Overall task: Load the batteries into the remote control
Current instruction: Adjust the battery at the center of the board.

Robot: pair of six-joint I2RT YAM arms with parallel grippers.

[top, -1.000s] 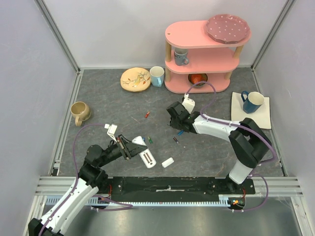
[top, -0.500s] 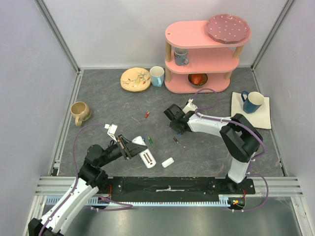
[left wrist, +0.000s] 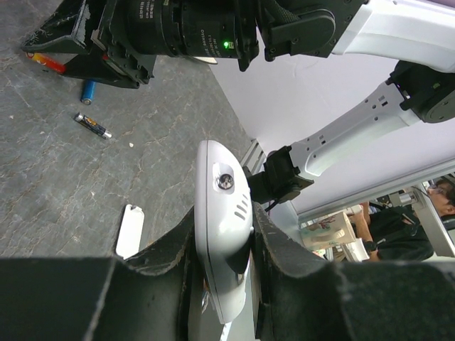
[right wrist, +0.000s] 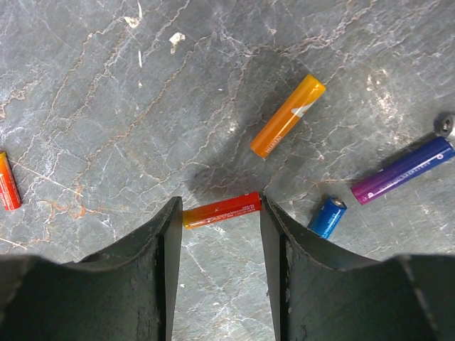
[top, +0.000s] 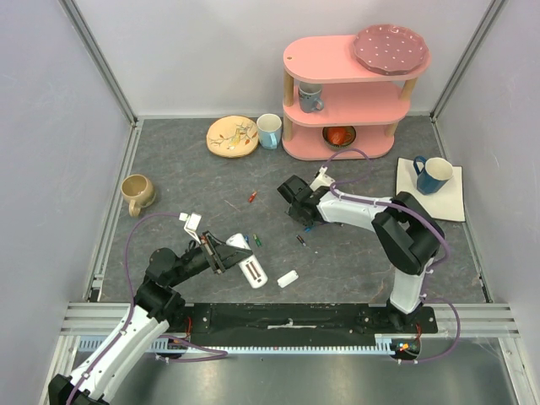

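Slim white remote control (left wrist: 222,206) is clamped through its thickness by L end effector (left wrist: 226,245), well above the grey stone-look counter (top: 186,186) nr its front edge. L arm is bent, reaching fwd-right. Remote's long axis runs diagonally, free end toward near-right. R arm is stretched leftward, its end effector (right wrist: 221,213) lowered w/ fingers at both ends of a red-orange battery (right wrist: 222,210); actual grip can't be told.

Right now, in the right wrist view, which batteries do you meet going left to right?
Red-orange battery at the edge, red battery between the fingers, orange battery, blue battery, purple battery.
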